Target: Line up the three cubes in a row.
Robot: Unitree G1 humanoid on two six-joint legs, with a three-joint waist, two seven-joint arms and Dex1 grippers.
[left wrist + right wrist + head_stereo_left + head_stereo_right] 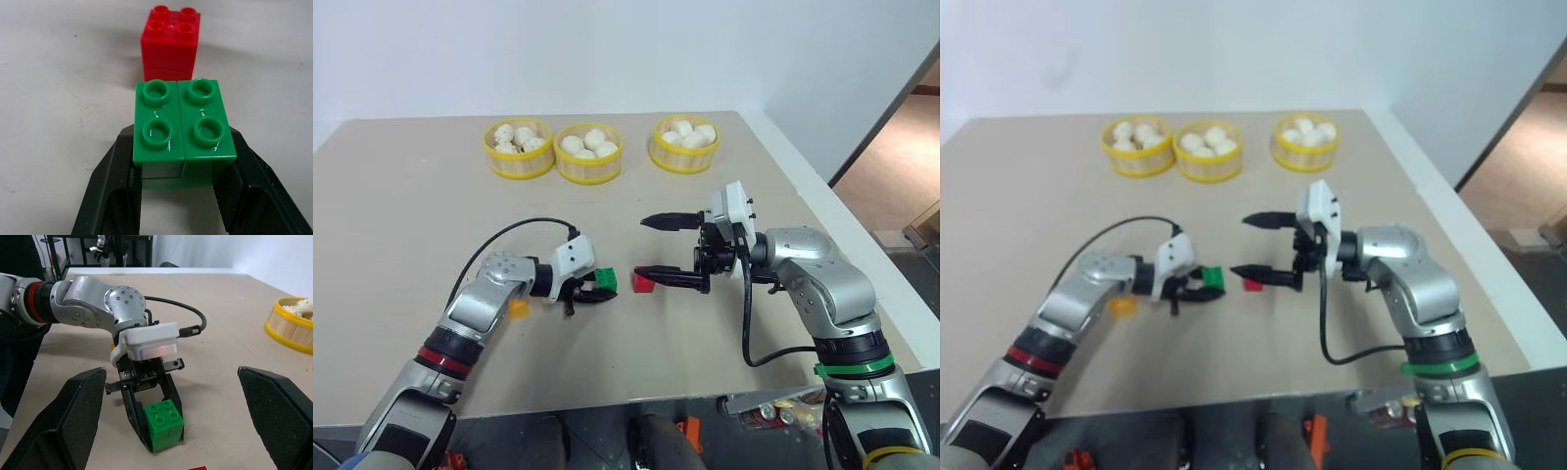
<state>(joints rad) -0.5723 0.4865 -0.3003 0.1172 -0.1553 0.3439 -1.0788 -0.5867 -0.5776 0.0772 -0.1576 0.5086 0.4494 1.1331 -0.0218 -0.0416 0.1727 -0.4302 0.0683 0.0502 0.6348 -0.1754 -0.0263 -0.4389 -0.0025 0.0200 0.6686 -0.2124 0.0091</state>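
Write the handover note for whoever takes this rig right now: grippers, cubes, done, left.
Left gripper: shut on the green cube, just left of the red cube; whether the green one rests on the table cannot be told.
Right gripper: open, empty, fingers spread above and around the red cube, not touching it.
Orange-yellow cube: on the table beside the left forearm, apart from the other two.
Done: green brought next to red.
Left: release green in line with red, then fetch the orange-yellow cube and add it to the row.
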